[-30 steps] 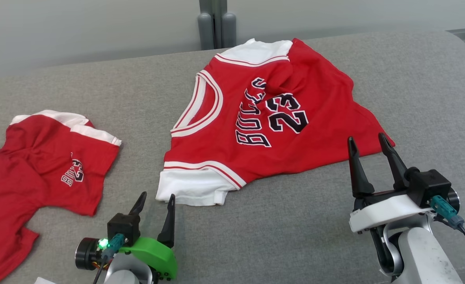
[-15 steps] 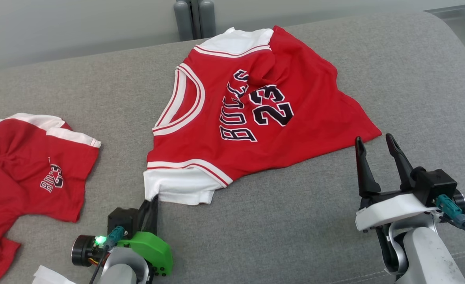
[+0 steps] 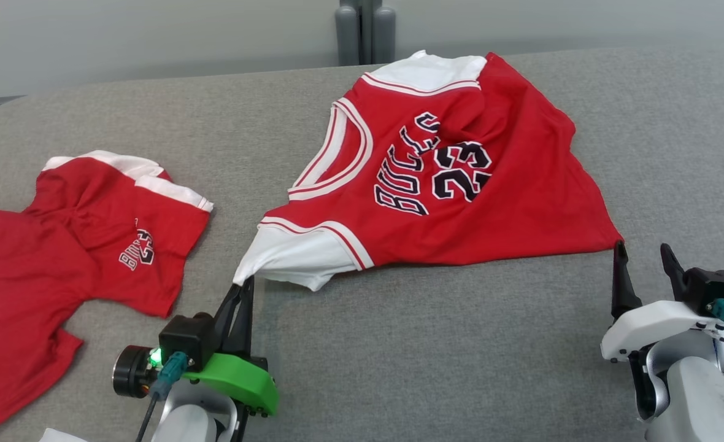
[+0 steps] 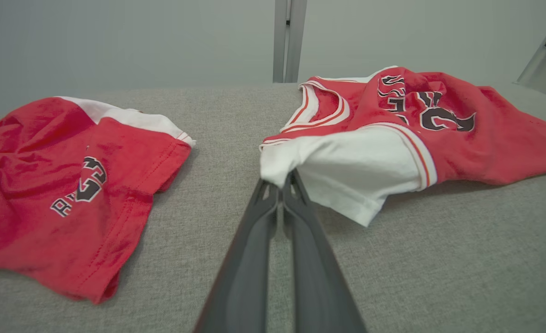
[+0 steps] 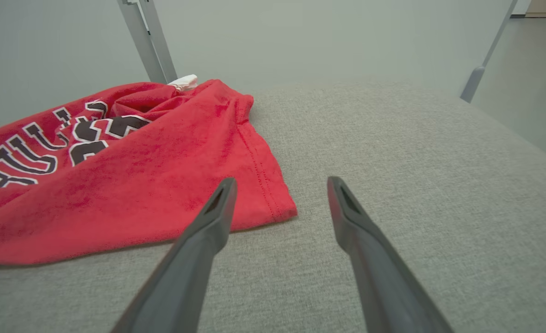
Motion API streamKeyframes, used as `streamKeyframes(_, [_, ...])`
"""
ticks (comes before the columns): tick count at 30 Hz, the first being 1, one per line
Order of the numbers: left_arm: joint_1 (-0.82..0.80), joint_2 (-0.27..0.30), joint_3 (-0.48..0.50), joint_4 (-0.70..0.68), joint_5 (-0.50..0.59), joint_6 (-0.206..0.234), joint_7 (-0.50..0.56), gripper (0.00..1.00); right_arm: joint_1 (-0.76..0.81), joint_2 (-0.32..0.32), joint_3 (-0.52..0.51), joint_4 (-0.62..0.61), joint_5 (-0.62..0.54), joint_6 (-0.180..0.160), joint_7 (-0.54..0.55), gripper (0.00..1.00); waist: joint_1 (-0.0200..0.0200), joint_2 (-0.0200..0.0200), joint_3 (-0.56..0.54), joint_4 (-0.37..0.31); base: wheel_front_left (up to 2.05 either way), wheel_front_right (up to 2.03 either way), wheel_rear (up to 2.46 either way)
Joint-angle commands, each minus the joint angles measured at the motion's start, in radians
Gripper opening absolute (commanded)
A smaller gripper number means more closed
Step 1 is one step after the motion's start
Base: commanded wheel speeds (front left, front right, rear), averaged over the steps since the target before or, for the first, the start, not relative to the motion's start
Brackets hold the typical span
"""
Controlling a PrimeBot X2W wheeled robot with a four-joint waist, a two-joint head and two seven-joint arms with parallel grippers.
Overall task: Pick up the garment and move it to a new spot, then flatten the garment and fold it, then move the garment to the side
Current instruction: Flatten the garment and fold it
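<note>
A red jersey (image 3: 460, 184) with white sleeves and "BULLS 23" print lies rumpled across the middle of the grey cushion (image 3: 435, 344). My left gripper (image 3: 243, 283) is shut on the tip of its near white sleeve (image 4: 347, 171), lifting that corner slightly off the fabric; the pinch is plain in the left wrist view, where the left gripper (image 4: 282, 182) meets the sleeve. My right gripper (image 3: 643, 255) stands open just beyond the jersey's near right hem corner (image 5: 273, 203), apart from it. In the right wrist view the right gripper (image 5: 281, 185) has grey cushion between its fingers.
A second red garment (image 3: 73, 239) with white trim lies crumpled at the left of the cushion, also as the second garment (image 4: 65, 185) in the left wrist view. A grey post (image 3: 365, 31) stands behind the cushion's far edge. A metal frame leg (image 5: 474, 78) stands beyond the right edge.
My left gripper went from open to shut on the jersey's white sleeve and has lifted it slightly. The right gripper came down beside the jersey's near right hem corner. The camera shifted too.
</note>
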Motion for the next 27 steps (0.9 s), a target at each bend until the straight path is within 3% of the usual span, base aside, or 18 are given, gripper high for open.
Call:
streamKeyframes(1, [0.014,0.003,-0.007,-0.012,-0.003,-0.006,0.0,0.0,-0.025,-0.002,-0.024,0.035,-0.015,0.0,0.008,1.0,0.0,0.0,-0.002,0.04,0.0,0.0,0.0])
streamKeyframes(9, [0.028,0.003,-0.055,-0.052,-0.018,-0.002,0.0,0.0,-0.144,-0.003,-0.144,0.251,-0.075,0.0,0.032,1.0,0.0,0.0,0.01,0.072,0.0,0.0,0.0])
streamKeyframes(22, [0.004,0.003,-0.089,-0.05,-0.029,0.003,0.0,0.0,-0.273,-0.032,-0.204,0.502,-0.139,0.0,0.002,1.0,0.0,0.0,0.027,0.075,0.0,0.0,0.0])
streamKeyframes(23, [0.004,0.003,-0.089,-0.049,-0.03,0.003,0.0,0.0,-0.28,-0.031,-0.204,0.514,-0.136,0.0,0.001,0.62,0.0,0.0,0.027,0.074,0.0,0.0,0.0])
streamKeyframes(24, [0.003,0.003,-0.09,-0.047,-0.032,0.003,0.0,0.0,-0.289,-0.031,-0.197,0.527,-0.133,0.0,-0.002,0.08,0.0,0.0,0.027,0.073,0.0,0.0,0.0])
streamKeyframes(25, [0.001,0.003,-0.089,-0.045,-0.034,0.004,0.0,0.0,-0.295,-0.031,-0.19,0.536,-0.132,0.0,-0.005,0.0,0.0,0.0,0.026,0.072,0.0,0.0,0.0])
streamKeyframes(27, [0.001,0.003,-0.086,-0.045,-0.044,0.002,0.0,0.0,-0.305,-0.031,-0.174,0.551,-0.124,0.0,-0.012,0.0,0.0,0.0,0.022,0.068,0.0,0.0,0.0])
